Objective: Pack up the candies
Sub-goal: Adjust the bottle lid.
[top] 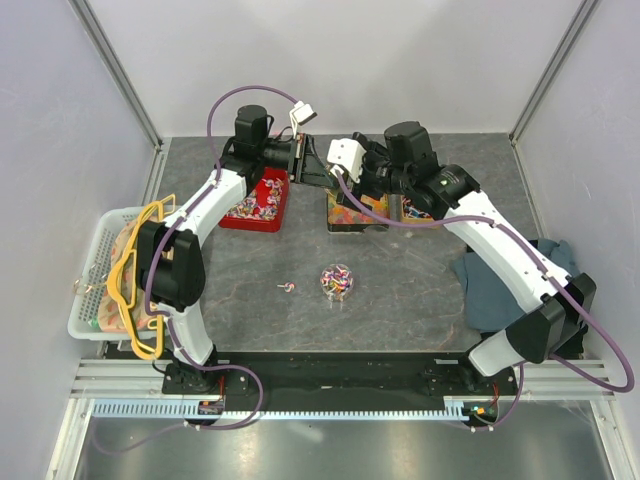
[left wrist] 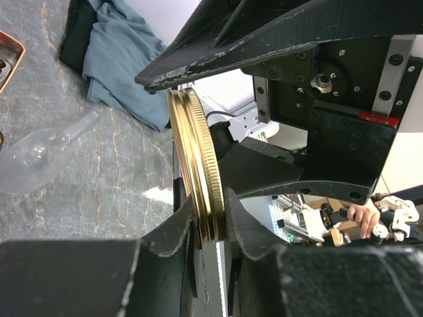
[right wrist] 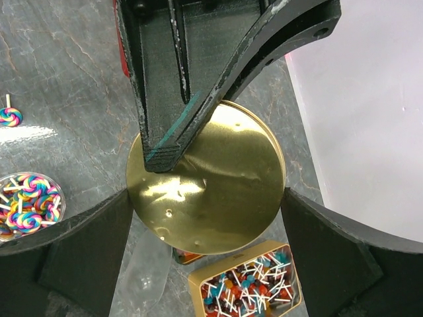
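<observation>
A round gold lid [right wrist: 225, 191] is held in the air at the back middle, between both grippers. My left gripper [left wrist: 210, 218] is shut on it, pinching its two faces; the lid [left wrist: 195, 152] shows edge-on there. My right gripper [right wrist: 206, 198] spans the lid, its fingers [right wrist: 99, 244] touching the rim on both sides. The candies are small sweets on sticks: some fill a small clear jar [top: 336, 282], which also shows in the right wrist view [right wrist: 26, 211]. One lies loose [top: 288, 288]. More fill a red tin [top: 255, 205] and a gold tin [right wrist: 248, 284].
A blue cloth [top: 500, 275] lies at the right edge. A white basket [top: 95, 290] with yellow hangers stands at the left. A clear plastic piece [left wrist: 39, 155] lies on the grey table under the grippers. The gold tin [top: 355, 212] sits below the right gripper [top: 335, 170].
</observation>
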